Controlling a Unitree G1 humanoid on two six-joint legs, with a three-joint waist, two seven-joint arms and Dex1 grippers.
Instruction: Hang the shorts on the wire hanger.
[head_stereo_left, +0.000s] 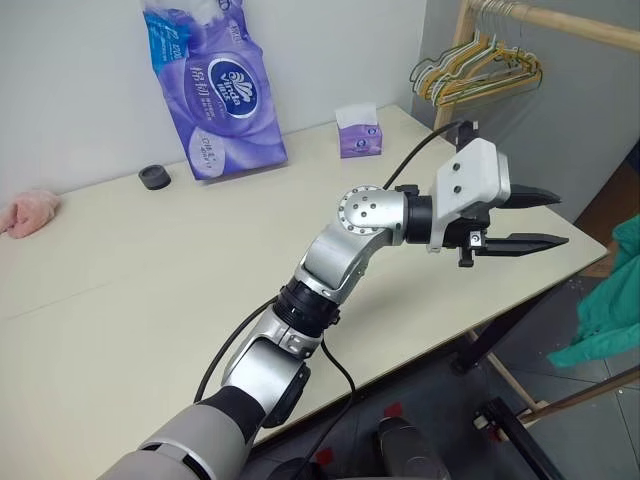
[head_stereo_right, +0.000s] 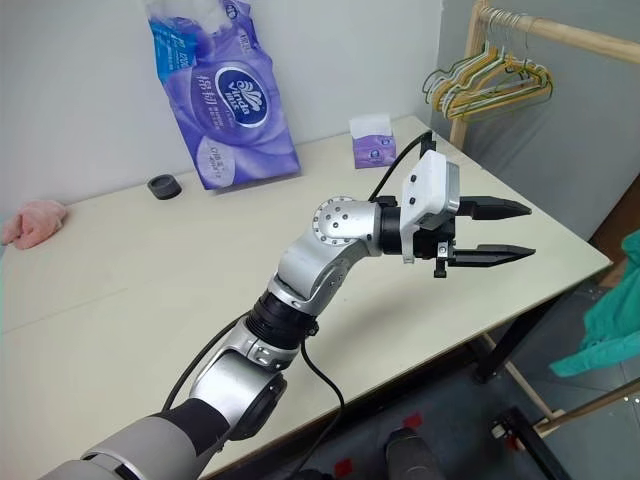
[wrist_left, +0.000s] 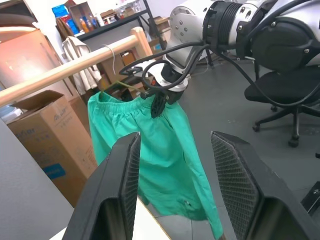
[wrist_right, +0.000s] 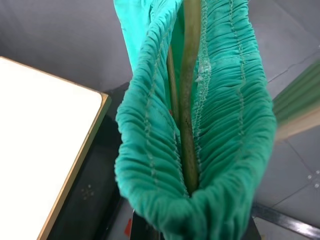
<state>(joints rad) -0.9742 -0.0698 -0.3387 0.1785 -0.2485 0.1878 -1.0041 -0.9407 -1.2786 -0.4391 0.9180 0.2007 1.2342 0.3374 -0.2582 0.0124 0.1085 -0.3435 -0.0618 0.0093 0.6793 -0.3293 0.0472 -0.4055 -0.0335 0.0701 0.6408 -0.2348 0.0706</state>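
light: bright, even, diffuse | shadows: soft on table (head_stereo_left: 120, 270) | glare: none | blur: close fingers (wrist_left: 120, 190) soft

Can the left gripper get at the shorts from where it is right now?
Probably yes. The left gripper is open and empty over the table, pointing at the shorts. These hang off the right gripper, with open air between. It would need to extend further.
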